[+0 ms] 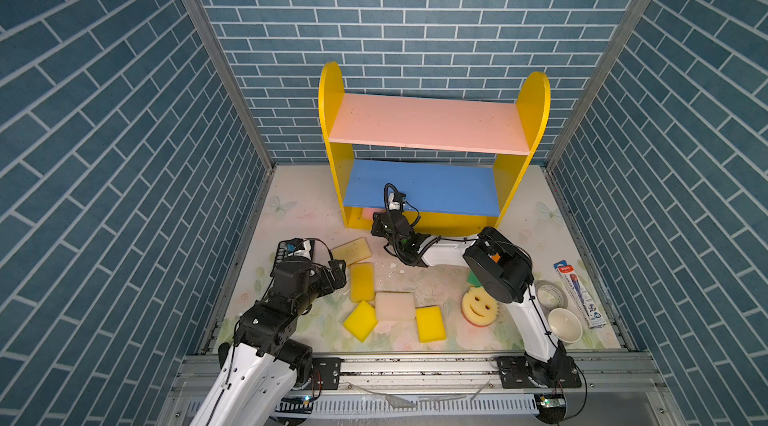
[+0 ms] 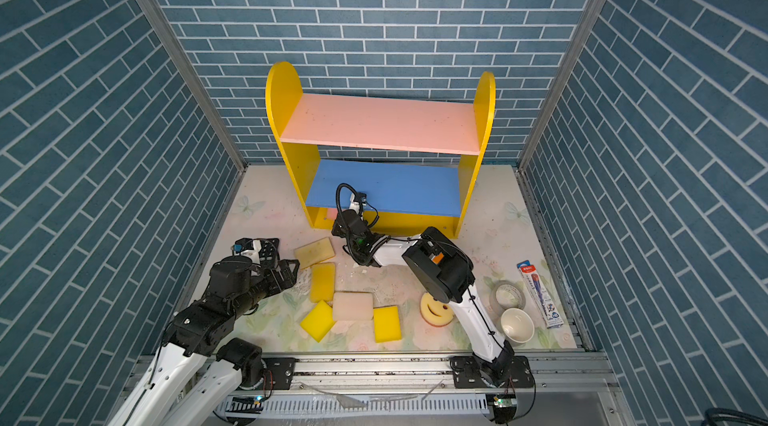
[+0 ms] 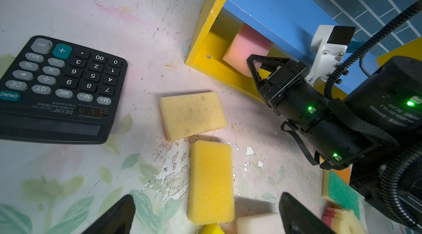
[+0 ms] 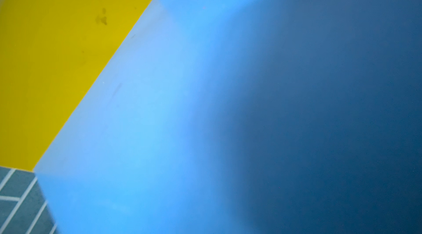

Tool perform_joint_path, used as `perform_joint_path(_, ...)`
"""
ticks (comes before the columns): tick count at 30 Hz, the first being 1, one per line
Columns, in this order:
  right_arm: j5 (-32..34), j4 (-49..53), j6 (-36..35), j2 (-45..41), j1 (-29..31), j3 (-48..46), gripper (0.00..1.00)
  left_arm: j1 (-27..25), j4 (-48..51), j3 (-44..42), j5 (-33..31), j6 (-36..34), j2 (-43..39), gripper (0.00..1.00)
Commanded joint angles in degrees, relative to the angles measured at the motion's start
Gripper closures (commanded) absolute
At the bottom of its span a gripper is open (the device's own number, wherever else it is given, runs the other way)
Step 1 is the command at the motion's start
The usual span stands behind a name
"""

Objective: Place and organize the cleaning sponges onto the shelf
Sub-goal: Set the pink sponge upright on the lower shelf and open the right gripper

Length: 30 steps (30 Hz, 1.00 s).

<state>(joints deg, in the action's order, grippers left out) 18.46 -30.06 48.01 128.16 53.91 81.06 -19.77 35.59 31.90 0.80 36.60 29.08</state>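
pink sponge (image 3: 246, 48) on shelf (image 1: 432, 124) base, yellow sponges (image 1: 361, 282) flat in front — smiley sponge (image 1: 478, 306) apart

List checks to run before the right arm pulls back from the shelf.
1. ok: pink sponge sits inside the bottom level of the shelf.
2. cannot tell: right gripper clear of the pink sponge; it sits against it and the jaw gap is hidden.
3. ok: left gripper open and empty, over a yellow sponge.
4. ok: blue board and pink board free for more; both are bare in both top views.
5. not ok: all sponges shelved; tan sponge, whitish sponge, smiley sponge and others lie on the table.
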Motion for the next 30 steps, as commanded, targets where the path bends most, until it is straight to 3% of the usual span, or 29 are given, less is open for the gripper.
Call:
perform_joint_path(1, 1.7, 8.02, 6.31, 1.98, -0.54, -1.56, 0.67, 0.28, -0.07, -0.61, 0.69, -0.12, 0.07, 0.0)
perform_joint_path(7, 2.85, 11.79, 6.44, 1.7, -0.72, -1.27, 0.66, 0.35, -0.47, -0.61, 0.7, -0.31, 0.95, 0.0)
perform_joint_path(12, 3.19, 13.8, 6.66, 0.72, -1.26, -2.8, 0.51, 0.32, -0.29, -0.34, 0.86, -0.08, 1.15, 0.0)
perform_joint_path(16, 3.08, 15.06, 6.35, -0.4, -1.34, -4.33, 0.46, 0.35, -0.18, 0.13, 0.63, -0.25, 1.76, 0.0)
perform_joint_path(30, -0.37, 18.41, 3.29, -9.78, -2.81, -13.36, 0.46, 0.35, -2.15, 0.44, 0.8, -0.4, 5.22, 0.0)
